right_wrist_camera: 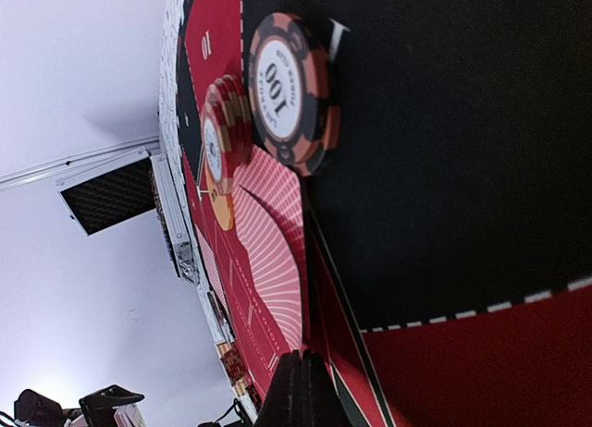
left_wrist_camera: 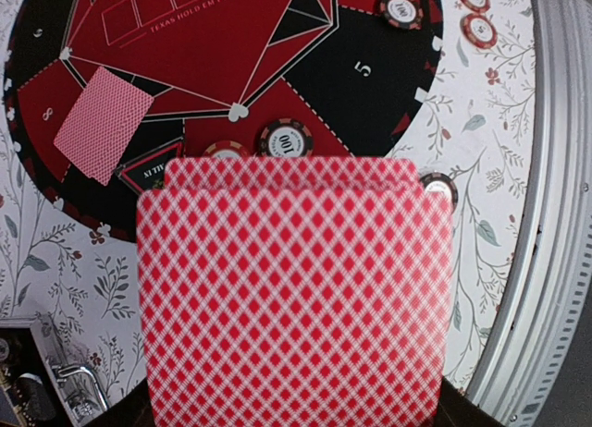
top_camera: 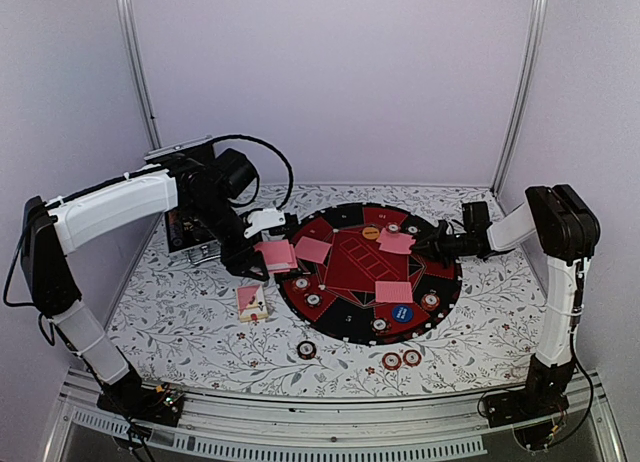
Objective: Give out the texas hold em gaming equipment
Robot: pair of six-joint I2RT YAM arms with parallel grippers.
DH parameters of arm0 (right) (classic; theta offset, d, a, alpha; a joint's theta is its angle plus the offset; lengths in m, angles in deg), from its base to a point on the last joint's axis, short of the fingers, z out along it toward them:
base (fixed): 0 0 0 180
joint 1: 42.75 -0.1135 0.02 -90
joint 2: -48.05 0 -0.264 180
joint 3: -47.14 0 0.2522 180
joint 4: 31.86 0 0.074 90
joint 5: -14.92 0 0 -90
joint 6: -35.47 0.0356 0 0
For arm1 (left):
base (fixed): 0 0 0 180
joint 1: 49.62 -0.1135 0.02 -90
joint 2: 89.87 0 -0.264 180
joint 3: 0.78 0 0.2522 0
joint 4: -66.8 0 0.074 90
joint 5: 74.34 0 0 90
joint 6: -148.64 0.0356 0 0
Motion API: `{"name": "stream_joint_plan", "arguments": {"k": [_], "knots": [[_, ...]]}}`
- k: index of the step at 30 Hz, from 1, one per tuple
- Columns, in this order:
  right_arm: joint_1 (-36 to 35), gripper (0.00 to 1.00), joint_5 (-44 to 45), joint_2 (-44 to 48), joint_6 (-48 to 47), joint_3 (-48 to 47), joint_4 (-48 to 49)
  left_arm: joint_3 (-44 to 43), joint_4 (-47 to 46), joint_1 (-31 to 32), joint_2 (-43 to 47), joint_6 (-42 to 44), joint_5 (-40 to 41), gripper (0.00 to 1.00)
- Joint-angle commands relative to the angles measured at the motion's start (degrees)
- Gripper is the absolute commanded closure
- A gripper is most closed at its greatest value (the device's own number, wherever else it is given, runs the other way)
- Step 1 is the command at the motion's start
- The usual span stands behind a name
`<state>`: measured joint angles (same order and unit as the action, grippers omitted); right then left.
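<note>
My left gripper (top_camera: 262, 259) grips a stack of pink-backed playing cards (left_wrist_camera: 296, 298) (top_camera: 276, 254), held over the left rim of the round red-and-black poker mat (top_camera: 345, 327); the stack hides its fingers. My right gripper (right_wrist_camera: 311, 358) (top_camera: 430, 244) is shut low over the mat's right side, pinching the edge of a bowed pink card (right_wrist_camera: 277, 251) (top_camera: 396, 242). More cards (top_camera: 313, 249) (top_camera: 393, 291) lie on the mat. Poker chips (top_camera: 313, 300) (right_wrist_camera: 291, 90) ring it. The blue button (top_camera: 401, 310) and the orange button (right_wrist_camera: 222, 210) rest on the mat.
A face-up pile of cards (top_camera: 251, 302) lies on the floral cloth left of the mat. Three loose chips (top_camera: 306, 349) (top_camera: 391, 361) (top_camera: 411, 357) sit near the front edge. The black case (top_camera: 190, 227) (right_wrist_camera: 116, 196) stands open at the back left, behind the left arm.
</note>
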<state>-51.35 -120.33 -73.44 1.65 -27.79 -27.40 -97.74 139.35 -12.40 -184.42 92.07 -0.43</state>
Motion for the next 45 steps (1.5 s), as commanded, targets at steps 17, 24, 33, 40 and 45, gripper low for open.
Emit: {"name": "stream_joint_plan", "arguments": {"k": [17,24,33,40,45], "knots": [[0.0,0.99,3.2,-2.1,-1.1,-4.3,-2.1,-0.6,-0.6,-0.3,0.3,0.7,-1.2,1.00],[0.0,0.60,7.2,3.2,-4.9,-2.6,-7.9,-0.6,-0.5,-0.3,0.3,0.7,-1.4,1.00],[-1.0,0.38,15.0,17.4,-10.3,3.7,-16.6,-0.6,-0.4,-0.3,0.5,0.6,-1.6,1.00],[-9.6,0.13,15.9,26.8,-12.5,3.3,-20.3,0.2,-1.1,-0.3,0.1,-0.2,-2.6,1.00],[-18.1,0.01,12.5,27.4,-10.8,1.1,-18.8,0.5,-1.8,-0.3,0.0,-0.5,-2.7,1.00]]}}
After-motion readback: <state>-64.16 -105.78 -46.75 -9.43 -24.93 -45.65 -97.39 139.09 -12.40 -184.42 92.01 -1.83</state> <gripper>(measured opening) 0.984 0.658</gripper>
